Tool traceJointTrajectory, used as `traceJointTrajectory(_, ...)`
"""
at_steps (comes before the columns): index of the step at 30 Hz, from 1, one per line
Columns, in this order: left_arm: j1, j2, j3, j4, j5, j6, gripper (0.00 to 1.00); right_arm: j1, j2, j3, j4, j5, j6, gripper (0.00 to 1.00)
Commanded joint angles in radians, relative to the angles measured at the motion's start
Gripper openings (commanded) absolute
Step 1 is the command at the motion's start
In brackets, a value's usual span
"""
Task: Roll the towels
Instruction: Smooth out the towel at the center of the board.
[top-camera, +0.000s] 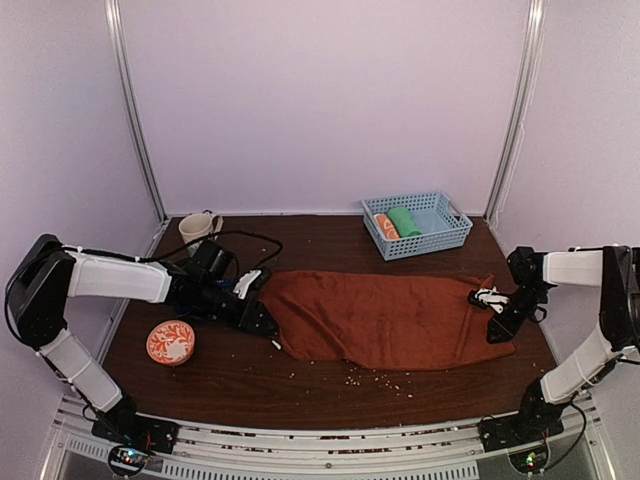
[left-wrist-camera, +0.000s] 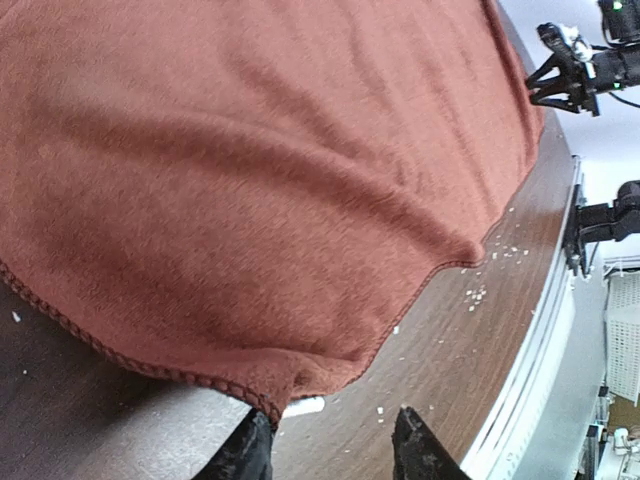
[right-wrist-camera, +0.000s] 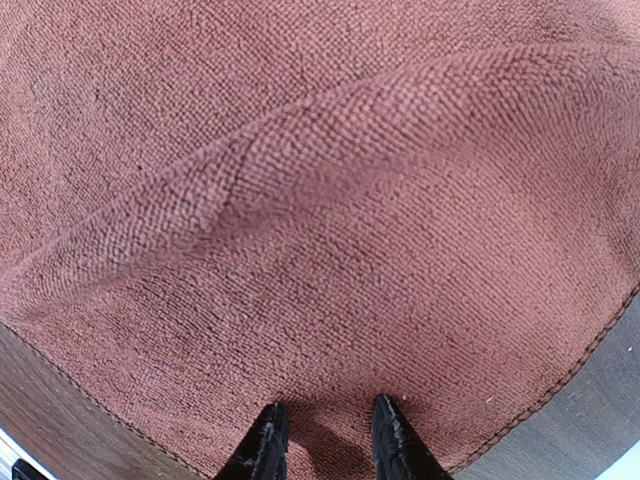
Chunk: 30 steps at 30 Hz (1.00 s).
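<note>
Where rust-brown towel (top-camera: 390, 320) lies: spread flat on table (top-camera: 230, 385), middle, long side running L–R, a few soft wrinkles, not rolled
L gripper (left-wrist-camera: 335, 450): at towel's near-left corner; tips apart w/ bare wood between, nothing held; hem corner just touches one tip
R gripper (right-wrist-camera: 330, 445): tips down on cloth just inside right hem, cloth between them; pinching or only pressing, can't tell
Hard to see: small white scrap (left-wrist-camera: 305, 405) at L corner, unclear what; wrist views cut off all but fingertips
Only top view: blue basket (top-camera: 455, 236) back right w/ green roll (top-camera: 405, 222) + orange-white roll (top-camera: 386, 227); mug (top-camera: 197, 228); orange patterned bowl (top-camera: 170, 342) left of towel
Only wrist views: hem stitching, raised fold ahead of R tips
Crumbs (top-camera: 380, 378): pale bits on wood along towel's near edge
</note>
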Motion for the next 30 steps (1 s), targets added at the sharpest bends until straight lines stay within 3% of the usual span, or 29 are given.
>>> traceJointTrajectory(1,0.006,-0.019,0.038,0.009,0.051,0.021,0.37,0.006,0.037,-0.008,0.023,0.001,0.014,0.3)
traceJointTrajectory(11,0.006,0.049,0.055,-0.04,-0.002,-0.003,0.16,0.006,0.048,-0.019,0.034,-0.004,0.014,0.3)
traceJointTrajectory(16,0.006,0.045,0.076,-0.155,-0.105,-0.04,0.0,0.006,0.054,-0.022,0.044,0.017,0.014,0.29)
traceJointTrajectory(24,0.006,-0.07,0.036,-0.374,-0.246,-0.102,0.0,-0.004,0.055,-0.032,0.032,0.097,0.046,0.27)
traceJointTrajectory(30,0.001,-0.142,-0.075,-0.388,-0.185,-0.186,0.0,-0.039,0.022,-0.033,-0.037,0.131,0.004,0.27)
